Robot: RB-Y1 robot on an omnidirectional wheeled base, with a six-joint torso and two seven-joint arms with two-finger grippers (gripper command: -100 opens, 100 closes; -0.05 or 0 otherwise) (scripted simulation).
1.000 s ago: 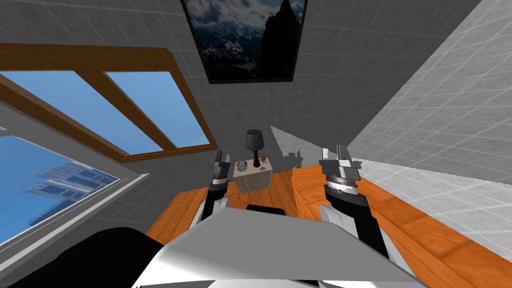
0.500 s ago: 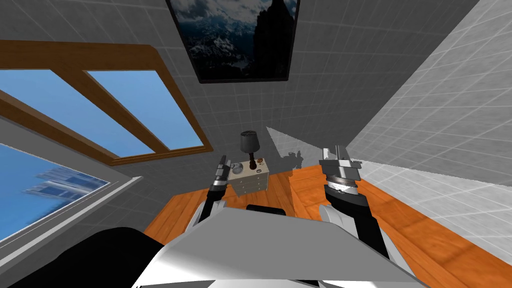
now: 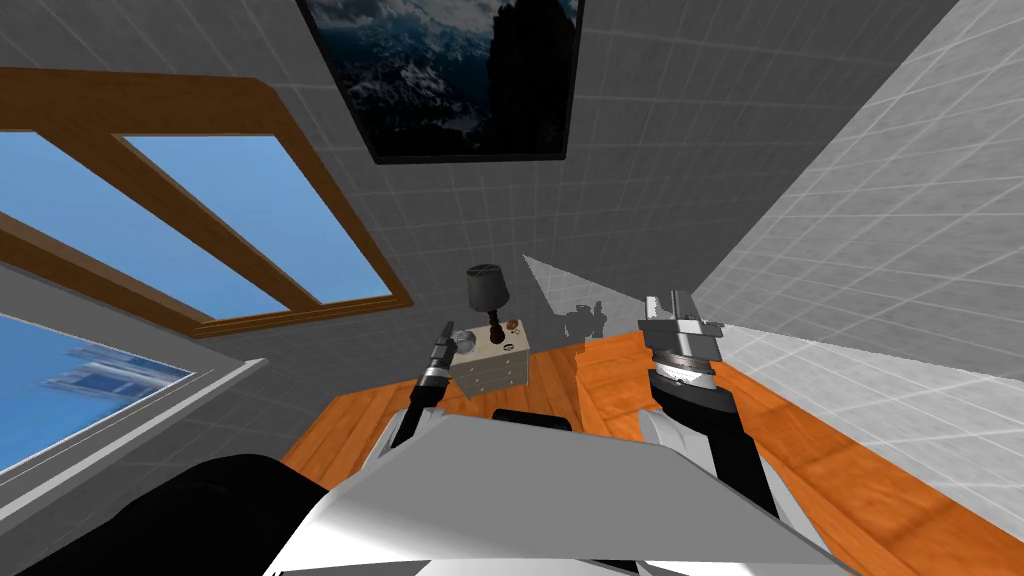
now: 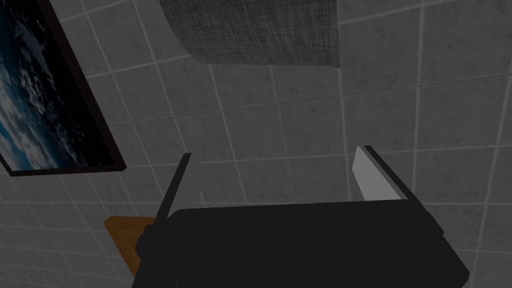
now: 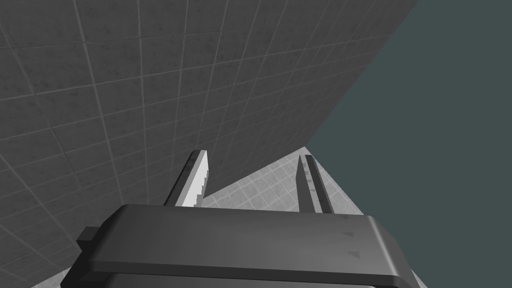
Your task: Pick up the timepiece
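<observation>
Left jaws stand apart in the air, still short of the clock (image 3: 466,344) on the nightstand (image 3: 492,373).

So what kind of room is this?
Likely a bedroom: a small cream chest of drawers holds a dark-shaded table lamp and a small round grey clock, near a wood-framed window.

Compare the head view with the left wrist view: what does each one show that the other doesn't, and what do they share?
Extra in the head view: the round grey timepiece on the cream nightstand, the window, the wooden floor and the right pincer, raised off to the side.
Extra in the left wrist view: the left pincer seen close, its fingers open and aimed at the wall below the lamp shade.
Shared: the left pincer, the lamp shade, the framed picture and the grey tiled wall.
</observation>
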